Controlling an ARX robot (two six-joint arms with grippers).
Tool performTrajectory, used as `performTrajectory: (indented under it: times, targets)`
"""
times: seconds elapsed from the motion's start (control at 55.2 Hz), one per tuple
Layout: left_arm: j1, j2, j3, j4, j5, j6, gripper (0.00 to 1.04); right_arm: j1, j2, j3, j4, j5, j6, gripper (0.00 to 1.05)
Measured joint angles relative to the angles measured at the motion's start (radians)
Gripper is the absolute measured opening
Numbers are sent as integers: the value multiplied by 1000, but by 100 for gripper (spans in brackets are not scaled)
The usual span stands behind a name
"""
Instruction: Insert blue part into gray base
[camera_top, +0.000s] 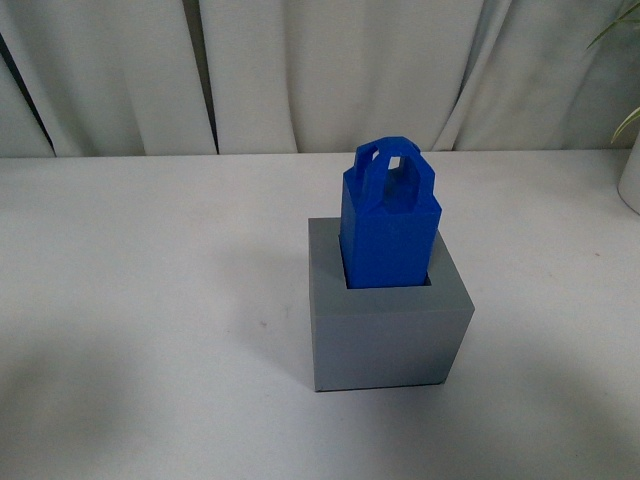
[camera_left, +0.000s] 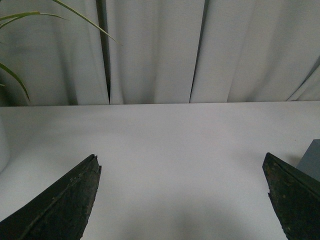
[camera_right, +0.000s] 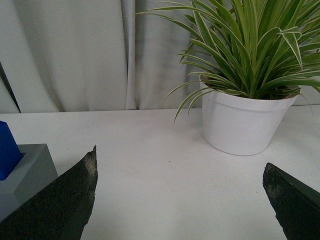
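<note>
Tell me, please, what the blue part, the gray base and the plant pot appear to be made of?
The blue part looks like plastic: saturated uniform colour, crisp edges, slight sheen. The gray base also seems plastic, possibly printed, with a matte, even surface and sharp corners. The plant pot is smooth and white with a soft gloss; glazed ceramic or plastic, the look leaves it open.

Left gripper (camera_left: 182, 192): two dark, near-black fingers (camera_left: 65, 205), wedge-shaped, tapering to blunt tips, surfaces rough and scuffed with a faint greenish cast. Right gripper (camera_right: 180, 192): same build, fingers (camera_right: 60, 205) matte black, coarse-textured, edges slightly ragged. No cables, screws or markings visible.
</note>
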Motion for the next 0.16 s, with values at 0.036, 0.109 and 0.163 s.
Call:
performTrajectory:
  times: [0.036, 0.109, 0.163]
  targets:
    - [0, 0, 0, 0, 0, 0, 99, 0, 0, 0, 0, 0, 0, 97]
    - [0, 0, 0, 0, 0, 0, 99, 0, 0, 0, 0, 0, 0, 97]
    - [0, 0, 0, 0, 0, 0, 99, 0, 0, 0, 0, 0, 0, 97]
